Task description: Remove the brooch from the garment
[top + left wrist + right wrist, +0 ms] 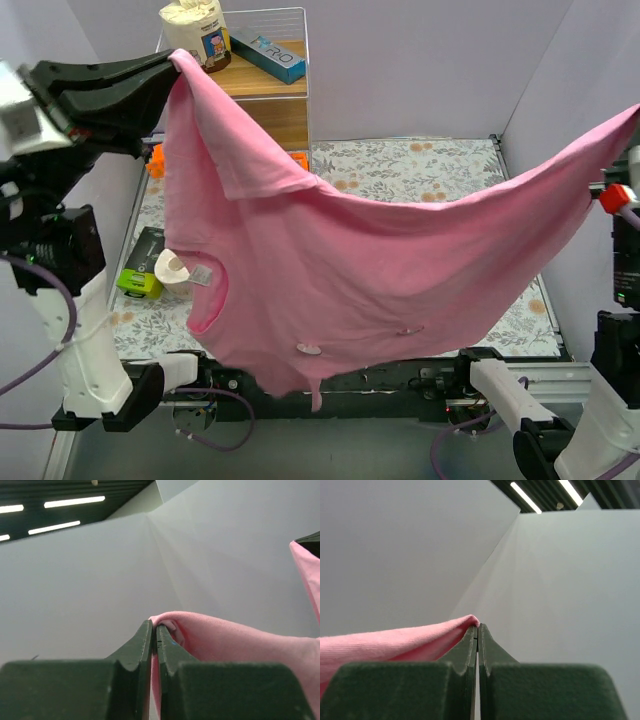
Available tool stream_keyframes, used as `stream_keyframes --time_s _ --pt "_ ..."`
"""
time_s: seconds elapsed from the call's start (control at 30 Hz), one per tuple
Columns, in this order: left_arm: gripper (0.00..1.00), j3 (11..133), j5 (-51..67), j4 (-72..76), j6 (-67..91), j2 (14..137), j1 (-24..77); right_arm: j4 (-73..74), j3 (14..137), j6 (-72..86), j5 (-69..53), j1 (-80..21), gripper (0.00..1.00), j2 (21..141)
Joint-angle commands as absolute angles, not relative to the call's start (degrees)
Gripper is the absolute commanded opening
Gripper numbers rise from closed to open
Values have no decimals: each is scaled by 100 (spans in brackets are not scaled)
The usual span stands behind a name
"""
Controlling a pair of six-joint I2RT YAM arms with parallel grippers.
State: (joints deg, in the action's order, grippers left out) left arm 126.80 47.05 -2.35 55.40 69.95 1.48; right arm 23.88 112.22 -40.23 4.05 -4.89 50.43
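Holding the pink garment [370, 250] stretched high between my left claw [154, 625] and right claw [477, 626], both clamped on its fabric, so the brooch [308, 349] hangs exposed above the tabletop [430, 160].

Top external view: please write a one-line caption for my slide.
Left gripper and right gripper hold the pink polo shirt aloft, round brooch near its bottom edge.

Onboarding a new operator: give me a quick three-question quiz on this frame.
1. True or false: the brooch is already off the pink shirt.
2. The shirt is pinched by: A, left end effector only; B, right end effector only; C, both.
3. Is the shirt lying on the table or held up?
Key: 1 false, it sits on the fabric; 2 C; 3 held up, stretched between both.
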Motion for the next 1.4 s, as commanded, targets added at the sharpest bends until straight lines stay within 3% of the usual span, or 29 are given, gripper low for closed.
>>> stream_keyframes --time_s 0.0,0.13,0.33,0.47,0.67,0.97,1.13,1.37 --pt "0 11797 4675 -36 5739 7531 88 1777 10049 -4324 1002 -466 1 4739" --pt "0 10882 4930 456 6003 7917 201 1021 8293 -4579 1290 -466 1 4535" --pt "0 9775 4641 36 4020 8604 1403 -560 6068 -5018 1828 -396 1 4623" --pt "0 9264 4212 -220 3042 9384 1889 -1405 4731 -4703 1626 391 1 5052" --pt "0 9824 3876 -360 2769 10571 2100 -1775 4763 -3972 1011 1633 1 6678" --pt "0 11704 3674 -440 2786 12549 2285 -1583 5782 -3999 448 1802 1 8672" --pt "0 12585 3419 -352 2856 13428 2390 -1389 6458 -3981 527 1802 1 9263" --pt "0 12402 3226 -71 2874 13395 2531 -1248 6618 -3903 510 1802 1 9492"
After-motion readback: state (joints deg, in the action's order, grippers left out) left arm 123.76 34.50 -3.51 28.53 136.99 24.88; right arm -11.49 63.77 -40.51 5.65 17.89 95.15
